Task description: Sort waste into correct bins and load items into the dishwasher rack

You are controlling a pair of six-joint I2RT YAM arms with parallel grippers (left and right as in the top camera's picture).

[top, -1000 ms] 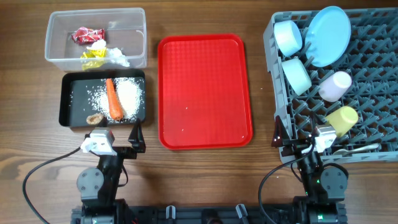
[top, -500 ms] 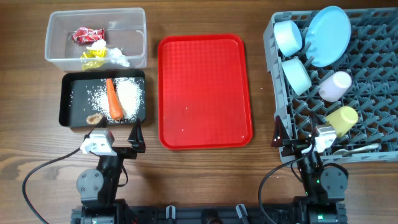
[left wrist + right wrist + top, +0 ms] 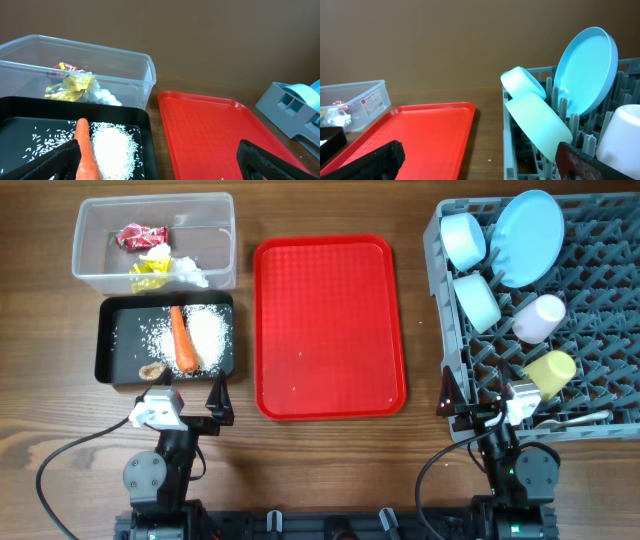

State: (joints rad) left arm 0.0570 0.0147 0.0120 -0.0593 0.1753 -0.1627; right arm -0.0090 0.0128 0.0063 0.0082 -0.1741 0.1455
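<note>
The carrot (image 3: 182,338), rice (image 3: 206,333) and a brown lump (image 3: 152,369) lie in the black tray (image 3: 104,340). Behind it the clear tub (image 3: 90,275) holds red and yellow wrappers (image 3: 148,270) and tissue (image 3: 191,273). The grey rack (image 3: 600,290) carries the blue plate (image 3: 528,238), two bowls (image 3: 477,302), a pink cup (image 3: 540,317) and a yellow cup (image 3: 550,371). My left gripper (image 3: 185,402) rests open just in front of the black tray. Beside the rack's near left corner, my right gripper (image 3: 480,406) is open too, and both hold nothing.
A flat red serving tray (image 3: 328,325) lies bare between the bins and the rack. A pale utensil (image 3: 575,420) lies along the rack's front edge. Both arm bases stand at the near table edge.
</note>
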